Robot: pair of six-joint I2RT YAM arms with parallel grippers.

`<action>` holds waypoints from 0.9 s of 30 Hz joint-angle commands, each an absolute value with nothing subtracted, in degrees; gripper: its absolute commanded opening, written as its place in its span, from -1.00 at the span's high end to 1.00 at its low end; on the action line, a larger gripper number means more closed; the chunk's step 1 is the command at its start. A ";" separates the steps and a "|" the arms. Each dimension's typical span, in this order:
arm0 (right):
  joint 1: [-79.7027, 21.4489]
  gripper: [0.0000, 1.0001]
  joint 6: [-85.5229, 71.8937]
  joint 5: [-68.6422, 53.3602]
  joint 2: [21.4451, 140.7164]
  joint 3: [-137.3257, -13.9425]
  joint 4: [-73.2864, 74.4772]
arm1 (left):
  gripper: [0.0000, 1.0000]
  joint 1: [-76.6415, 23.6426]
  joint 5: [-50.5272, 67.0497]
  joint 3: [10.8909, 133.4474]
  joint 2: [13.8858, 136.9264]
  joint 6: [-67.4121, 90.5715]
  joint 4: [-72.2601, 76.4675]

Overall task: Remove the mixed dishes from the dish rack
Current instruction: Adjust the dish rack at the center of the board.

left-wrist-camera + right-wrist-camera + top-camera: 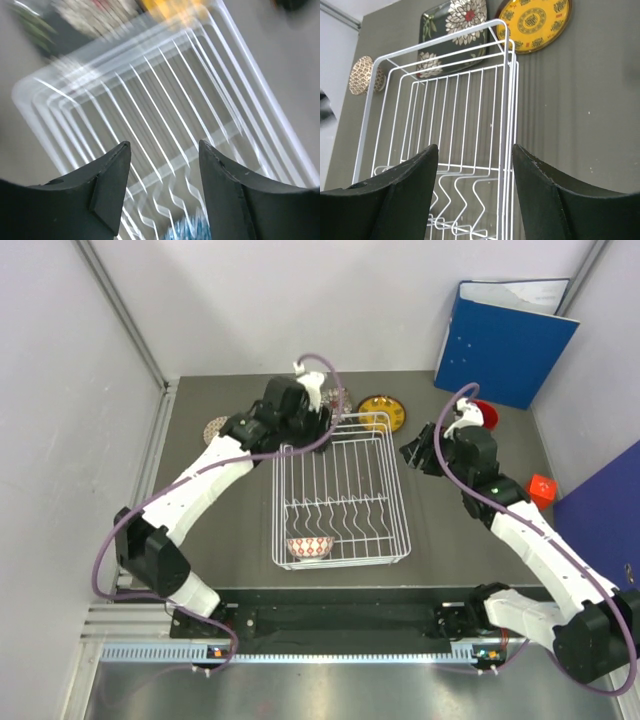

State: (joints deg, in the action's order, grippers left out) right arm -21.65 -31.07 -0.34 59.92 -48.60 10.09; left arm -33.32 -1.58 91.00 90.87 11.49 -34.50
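The white wire dish rack (340, 490) stands mid-table. One patterned bowl (309, 546) sits in its near end and shows as a blue blur in the left wrist view (187, 231). On the table behind the rack lie the black floral plate (452, 35) and the yellow plate (382, 412). A second patterned bowl (215, 428) lies to the far left. The red mug (485, 415) stands at the far right. My left gripper (325, 420) is open and empty over the rack's far end (164, 145). My right gripper (412, 452) is open and empty beside the rack's right rim (474, 147).
A blue binder (505, 340) leans against the back right wall. A small red cube (542, 490) sits at the right. White walls close in the left and back sides. The left wrist view is motion-blurred.
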 commanded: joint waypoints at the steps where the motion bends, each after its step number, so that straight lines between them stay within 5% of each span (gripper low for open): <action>1: -22.15 -0.22 -30.23 1.30 58.89 -47.90 10.11 | -0.22 -35.16 18.09 81.67 82.89 5.81 -30.41; 12: -22.24 -0.24 -30.67 -1.76 67.59 -45.54 7.31 | -0.22 -35.95 21.09 73.50 68.57 2.63 -42.00; 18: -22.85 -0.02 -30.94 -3.07 71.98 -45.88 5.10 | -0.21 -36.56 21.63 65.93 64.08 2.02 -41.92; 27: -23.20 0.04 -31.38 -4.22 78.13 -46.05 3.08 | -0.20 -36.56 21.97 64.34 64.78 1.85 -40.26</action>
